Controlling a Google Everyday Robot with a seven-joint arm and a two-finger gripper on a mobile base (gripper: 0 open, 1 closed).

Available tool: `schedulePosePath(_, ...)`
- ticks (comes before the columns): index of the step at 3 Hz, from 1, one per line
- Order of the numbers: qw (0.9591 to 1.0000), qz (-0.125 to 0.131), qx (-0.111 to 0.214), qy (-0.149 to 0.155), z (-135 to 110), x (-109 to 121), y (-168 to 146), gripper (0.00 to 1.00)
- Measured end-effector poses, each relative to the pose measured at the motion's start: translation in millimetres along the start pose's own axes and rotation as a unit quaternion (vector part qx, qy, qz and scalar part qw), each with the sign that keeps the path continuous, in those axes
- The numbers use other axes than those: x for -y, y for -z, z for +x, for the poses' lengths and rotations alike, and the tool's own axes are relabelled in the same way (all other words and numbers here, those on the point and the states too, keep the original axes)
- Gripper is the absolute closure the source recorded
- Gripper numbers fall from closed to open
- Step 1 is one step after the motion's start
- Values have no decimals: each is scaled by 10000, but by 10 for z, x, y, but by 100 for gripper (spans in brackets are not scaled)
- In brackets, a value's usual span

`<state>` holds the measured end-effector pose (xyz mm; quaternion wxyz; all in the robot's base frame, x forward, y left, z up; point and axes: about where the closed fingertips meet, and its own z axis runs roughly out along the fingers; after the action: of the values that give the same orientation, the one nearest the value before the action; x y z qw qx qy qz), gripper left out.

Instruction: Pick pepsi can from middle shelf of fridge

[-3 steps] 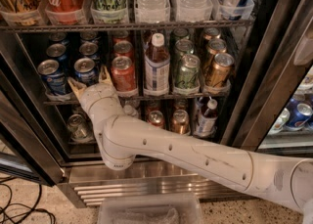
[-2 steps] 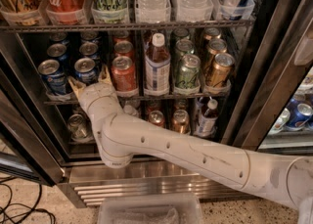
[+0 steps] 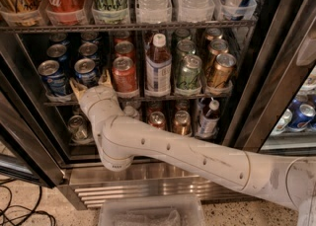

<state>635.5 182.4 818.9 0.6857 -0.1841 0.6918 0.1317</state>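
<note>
Several blue pepsi cans stand in two lanes at the left of the middle shelf point(image 3: 148, 97) of the fridge point(image 3: 276, 72). The front ones are one can point(image 3: 87, 71) and its left neighbour point(image 3: 52, 77). My gripper point(image 3: 90, 85) is at the shelf's front edge, right at the base of the front can of the second lane. It is open, with one tan finger point(image 3: 76, 90) to the can's left and the other finger point(image 3: 105, 78) to its right. The wrist hides the can's lower part.
Red cola cans point(image 3: 124, 73), a bottle point(image 3: 158, 67), green cans point(image 3: 189, 74) and gold cans point(image 3: 220, 72) fill the rest of the middle shelf. The top shelf holds cans and bottles in trays. More cans stand on the lower shelf. A clear bin point(image 3: 150, 212) sits on the floor.
</note>
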Motion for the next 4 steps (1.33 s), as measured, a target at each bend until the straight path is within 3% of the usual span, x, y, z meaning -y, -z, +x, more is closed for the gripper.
schedulePosePath(2,10000,1,-25,-41,-32,35,23,100)
schedulePosePath(4,9999,-54,37,-139,-70,39,58,100)
